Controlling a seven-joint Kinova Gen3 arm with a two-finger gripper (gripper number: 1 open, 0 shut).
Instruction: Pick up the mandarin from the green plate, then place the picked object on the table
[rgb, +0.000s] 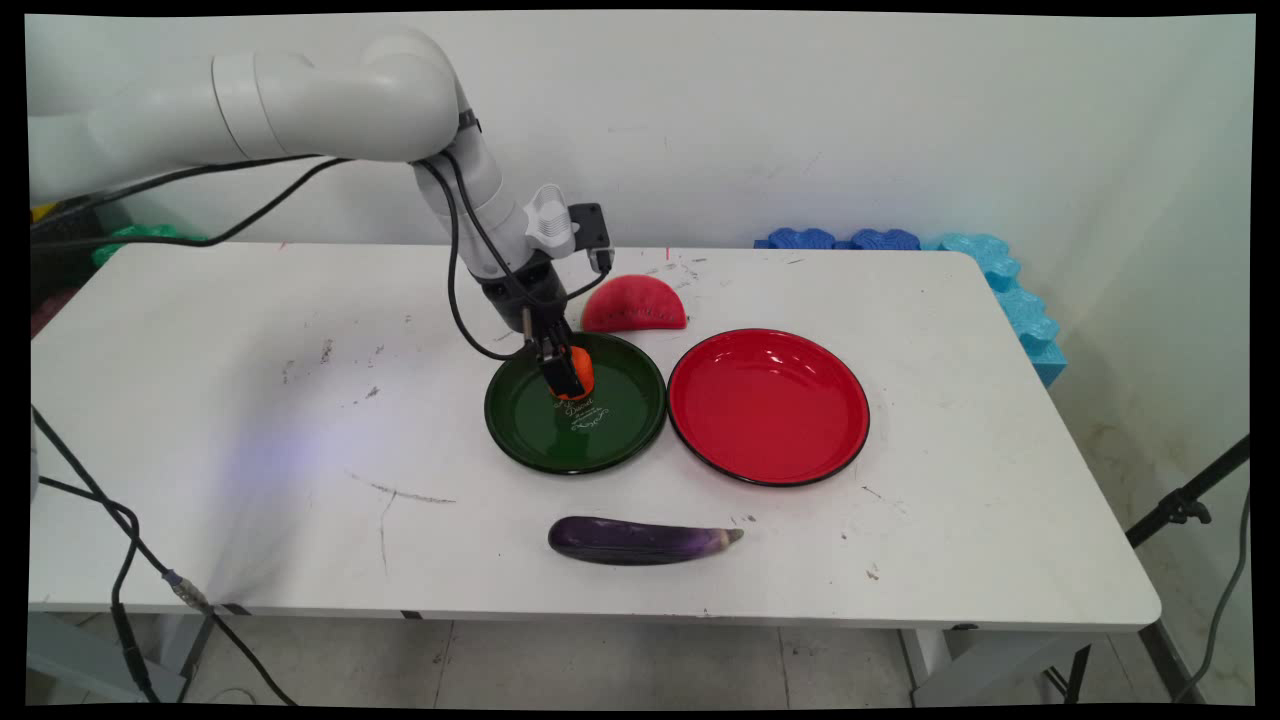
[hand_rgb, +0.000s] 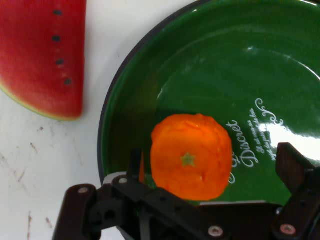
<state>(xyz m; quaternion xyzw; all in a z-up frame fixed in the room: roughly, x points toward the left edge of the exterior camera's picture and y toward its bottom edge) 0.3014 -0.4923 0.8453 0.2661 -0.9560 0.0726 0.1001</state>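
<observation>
The white arm reaches in from the upper left, bends at its elbow and slopes down to the right, black cables hanging from it. Its black gripper (rgb: 566, 385) points downward, low over the table, fingers (hand_rgb: 295, 170) spread apart, one each side.

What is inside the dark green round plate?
Inside the dark green round plate sits one orange toy fruit with a small green stem mark, between the fingers of the black gripper, beside white lettering. The plate surface under the fruit is covered.
</observation>
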